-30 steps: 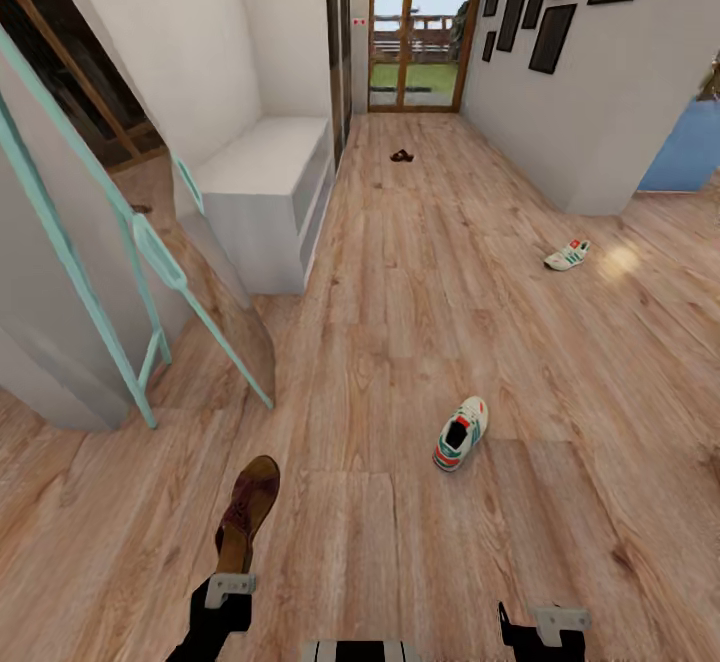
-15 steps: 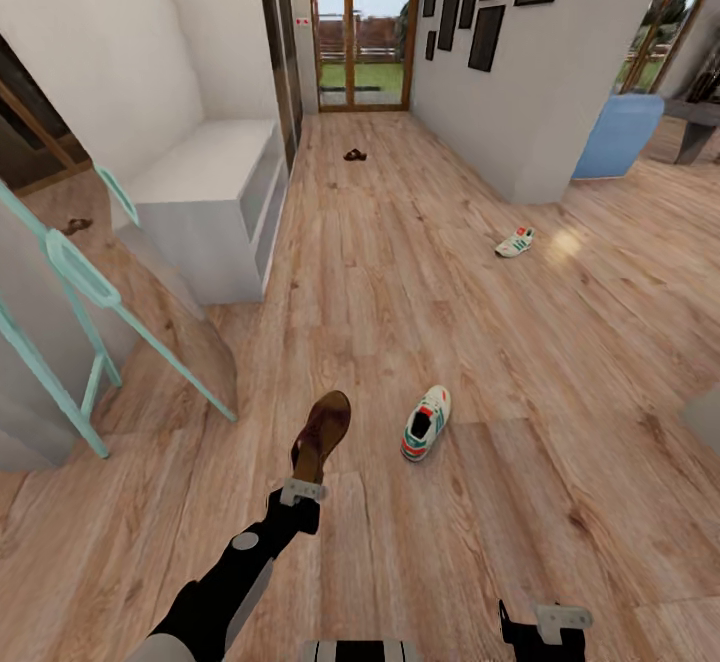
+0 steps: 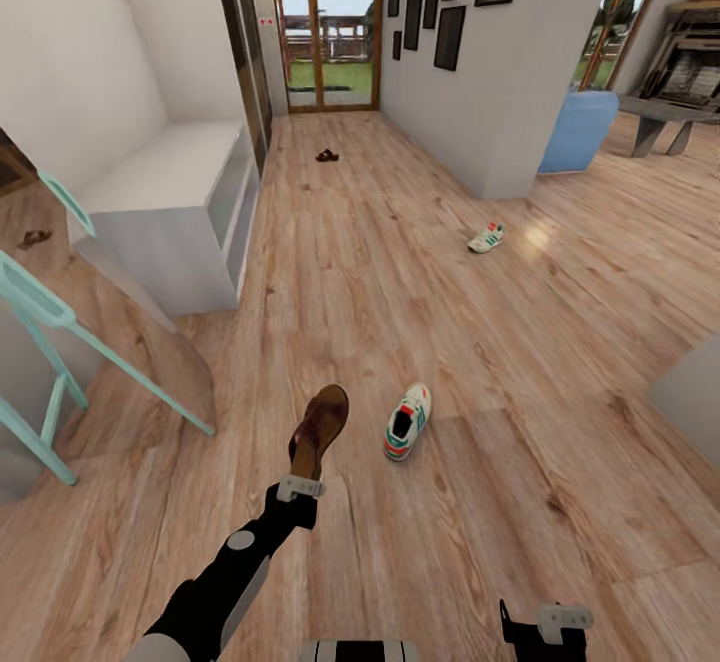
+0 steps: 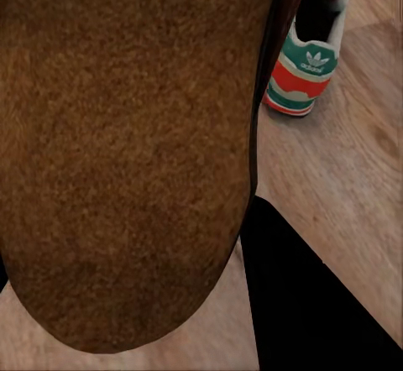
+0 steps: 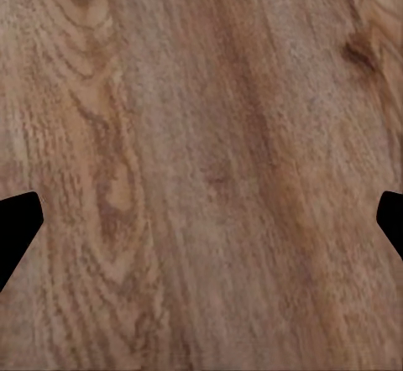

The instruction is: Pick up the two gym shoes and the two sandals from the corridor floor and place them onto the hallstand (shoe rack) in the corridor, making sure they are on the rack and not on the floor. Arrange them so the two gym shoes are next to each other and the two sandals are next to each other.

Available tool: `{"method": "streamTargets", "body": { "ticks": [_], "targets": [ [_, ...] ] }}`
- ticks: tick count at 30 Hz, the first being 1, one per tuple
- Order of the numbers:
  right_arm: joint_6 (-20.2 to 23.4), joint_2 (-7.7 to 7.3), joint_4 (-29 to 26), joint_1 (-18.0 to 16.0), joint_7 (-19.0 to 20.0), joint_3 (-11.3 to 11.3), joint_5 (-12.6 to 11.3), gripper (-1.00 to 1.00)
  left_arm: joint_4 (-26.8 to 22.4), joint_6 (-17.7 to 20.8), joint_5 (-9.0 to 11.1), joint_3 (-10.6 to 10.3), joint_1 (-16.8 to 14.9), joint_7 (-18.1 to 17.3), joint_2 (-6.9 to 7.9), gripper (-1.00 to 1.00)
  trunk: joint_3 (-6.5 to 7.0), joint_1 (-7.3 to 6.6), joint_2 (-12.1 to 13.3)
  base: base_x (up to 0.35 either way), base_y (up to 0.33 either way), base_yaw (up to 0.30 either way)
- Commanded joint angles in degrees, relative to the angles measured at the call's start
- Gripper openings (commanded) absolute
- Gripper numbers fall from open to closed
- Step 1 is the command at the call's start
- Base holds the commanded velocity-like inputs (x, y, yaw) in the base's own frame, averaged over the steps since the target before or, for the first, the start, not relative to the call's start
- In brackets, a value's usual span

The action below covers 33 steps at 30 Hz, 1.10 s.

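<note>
My left gripper point(image 3: 300, 488) is shut on the heel end of one dark brown sandal point(image 3: 321, 424), held above the corridor floor point(image 3: 420, 312); its sole point(image 4: 126, 153) looms close in the left wrist view. One white gym shoe point(image 3: 407, 422) point(image 4: 306, 60) lies on the floor just right of the held sandal. The second gym shoe point(image 3: 486, 237) lies farther off, near the wall corner on the right. The other sandal point(image 3: 327, 155) rests far down the corridor by the glass door. The pale hallstand point(image 3: 170, 202) stands at the left wall. My right gripper point(image 3: 545, 627) point(image 5: 201, 220) is open, low over bare planks.
A teal-framed leaning mirror point(image 3: 60, 312) stands at the near left, beside the hallstand. A white wall corner point(image 3: 500, 142) and a blue container point(image 3: 575, 132) are at the right. A glass door point(image 3: 330, 32) closes the corridor's far end.
The head view has swung to the right, shifting the whole scene left. My left arm has stretched forward and rightward with the sandal, bringing it beside the near gym shoe.
</note>
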Motion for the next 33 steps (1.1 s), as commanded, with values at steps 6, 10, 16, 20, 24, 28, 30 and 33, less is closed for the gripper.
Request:
{"method": "streamTargets", "body": {
  "ticks": [6,10,16,20,24,28,30,33],
  "targets": [
    [-0.15,-0.11,-0.04,-0.02,-0.38,0.41,-0.29,1.00,0.15,-0.27,0.19,-0.21,-0.03,-0.11,0.00,-1.00,-0.04,0.01,-0.01,0.232,0.214,-0.002],
    [-0.15,-0.02,-0.21,-0.02,-0.43,0.58,-0.29,1.00,0.11,-0.32,0.26,-0.30,-0.03,-0.11,-0.03,-1.00,-0.04,0.01,-0.01,0.234,0.240,0.000],
    [-0.15,0.01,-0.32,-0.02,-0.43,0.66,-0.29,1.00,0.11,-0.32,0.29,-0.29,-0.03,-0.11,-0.08,-1.00,-0.04,0.01,-0.01,0.194,0.283,0.000],
    [-0.15,0.01,-0.27,-0.02,-0.44,0.67,-0.29,1.00,0.11,-0.32,0.29,-0.15,-0.03,-0.11,-0.08,-1.00,-0.04,0.01,-0.01,0.208,0.282,0.000],
    [-0.15,0.02,-0.27,-0.02,-0.44,0.67,-0.29,1.00,0.11,-0.38,0.29,-0.02,-0.03,-0.11,-0.08,-1.00,-0.04,0.01,-0.01,0.232,0.262,0.000],
    [-0.15,0.02,-0.25,-0.02,-0.44,0.67,-0.29,1.00,0.11,-1.06,0.38,0.15,-0.03,-0.11,-0.08,-1.00,-0.04,0.01,-0.01,0.240,0.253,-0.013],
    [-0.15,0.02,-0.25,-0.02,-0.44,0.67,-0.29,1.00,0.11,-1.34,0.38,0.11,-0.03,-0.11,-0.08,-1.00,-0.04,0.01,-0.01,0.242,0.250,-0.114],
    [-0.15,0.02,-0.22,-0.02,-0.44,0.62,-0.29,1.00,0.11,-1.56,0.38,0.07,-0.03,-0.11,-0.08,-1.00,-0.04,0.01,-0.01,0.254,0.238,-0.204]
  ]
}}
